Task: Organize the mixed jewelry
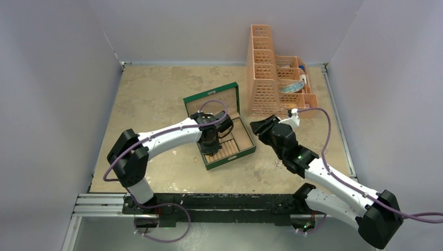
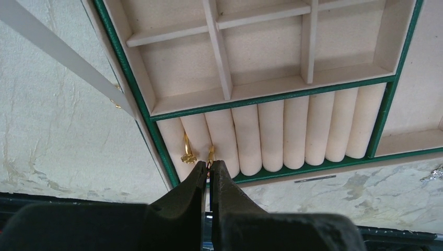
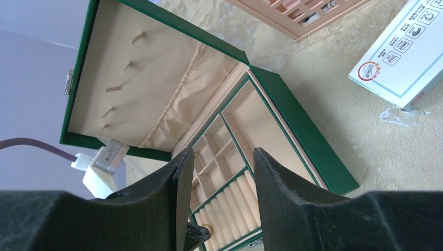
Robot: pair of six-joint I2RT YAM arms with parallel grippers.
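The green jewelry box point(image 1: 245, 149) lies open mid-table, its lid point(image 1: 211, 98) standing up. My left gripper point(image 1: 210, 149) is over the box's cream ring rolls point(image 2: 292, 130). It is shut on a gold ring point(image 2: 211, 154) that sits in a slot between two rolls. A second gold ring point(image 2: 187, 151) with a flower top sits in the slot to its left. A silvery piece point(image 2: 434, 174) lies on the table outside the box. My right gripper point(image 1: 259, 129) is open and empty just right of the box, which it looks into point(image 3: 219, 157).
A peach plastic organizer rack point(image 1: 271, 78) stands at the back right. A white card box point(image 3: 402, 47) with red print and a clear plastic wrapper point(image 3: 399, 115) lie beyond the green box. A metal clasp sits on the box's front edge.
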